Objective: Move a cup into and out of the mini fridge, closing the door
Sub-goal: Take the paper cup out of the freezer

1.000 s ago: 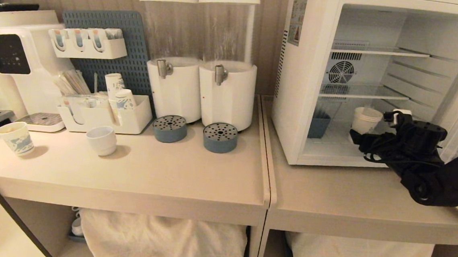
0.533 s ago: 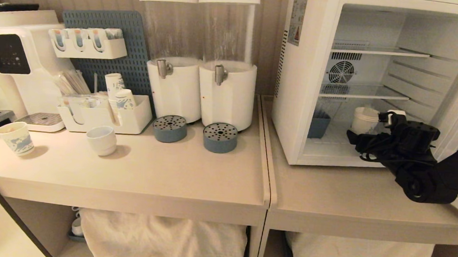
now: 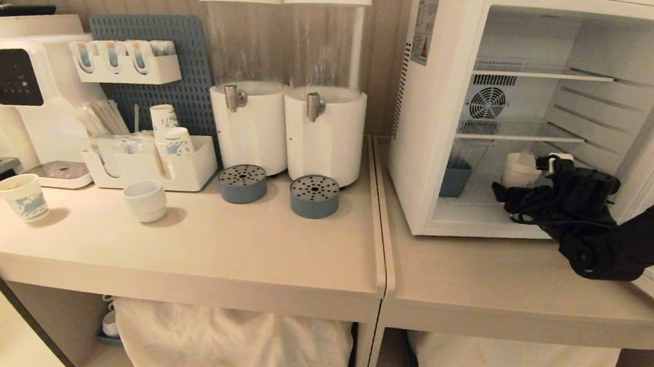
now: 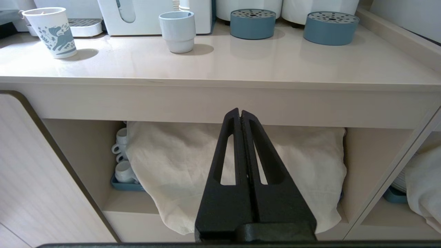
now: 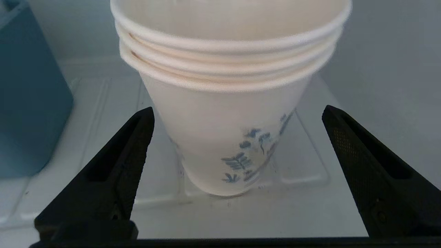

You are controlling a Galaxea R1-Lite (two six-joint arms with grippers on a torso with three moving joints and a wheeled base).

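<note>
Right wrist view: cup, layered rim, blue print.

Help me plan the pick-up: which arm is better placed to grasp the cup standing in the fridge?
The right. The right gripper is inside the mini fridge, fingers open on either side of the cup. The left gripper is shut, below the counter edge, far from the fridge.

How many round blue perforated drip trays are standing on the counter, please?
2. One drip tray stands in front of the left drink dispenser, the other drip tray in front of the right dispenser. Nothing seems to hide a third.
</note>
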